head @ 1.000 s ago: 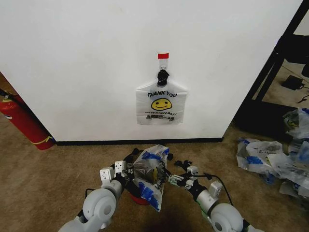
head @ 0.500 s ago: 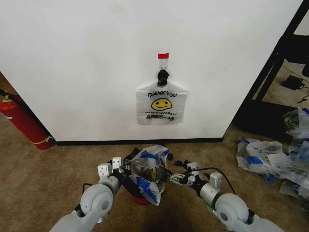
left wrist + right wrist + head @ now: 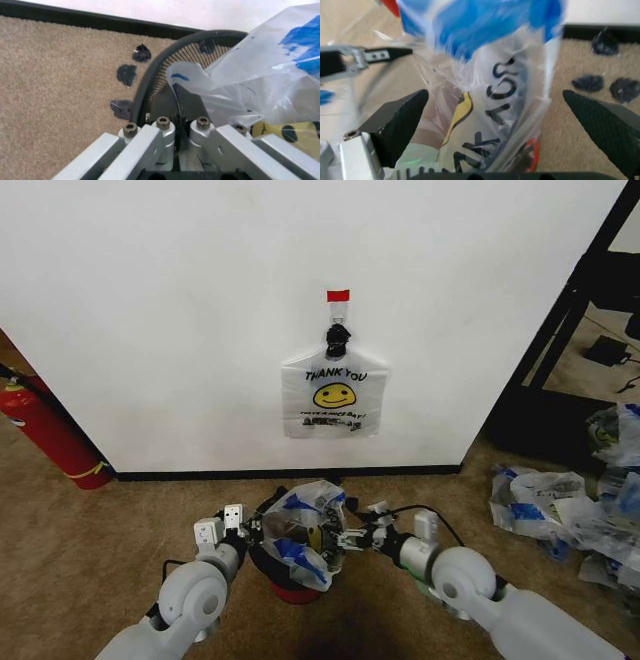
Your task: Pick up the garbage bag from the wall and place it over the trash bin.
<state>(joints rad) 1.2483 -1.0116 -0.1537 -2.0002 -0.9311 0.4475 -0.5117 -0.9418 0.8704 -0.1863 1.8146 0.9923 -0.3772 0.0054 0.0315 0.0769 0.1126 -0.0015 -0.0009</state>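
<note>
Tan carpet floor [image 3: 100, 550], white wall [image 3: 180, 320] with black baseboard behind. The garbage bag [image 3: 300, 525] sits over the trash bin [image 3: 290, 585], between both grippers: left gripper [image 3: 252, 528] fingers pinched on its plastic, right gripper [image 3: 340, 542] fingers spread wide around it.

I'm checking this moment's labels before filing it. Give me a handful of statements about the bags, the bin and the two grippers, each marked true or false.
1. A bag hangs from a hook on the wall. True.
2. The trash bin stands bare, with no plastic on it. False: a garbage bag is draped over its top.
3. The right gripper is open, its fingers on either side of the garbage bag. True.
4. The left gripper is raised at the wall hook. False: it is low, at the bin's rim.
5. A fire extinguisher stands by the wall. True.
</note>
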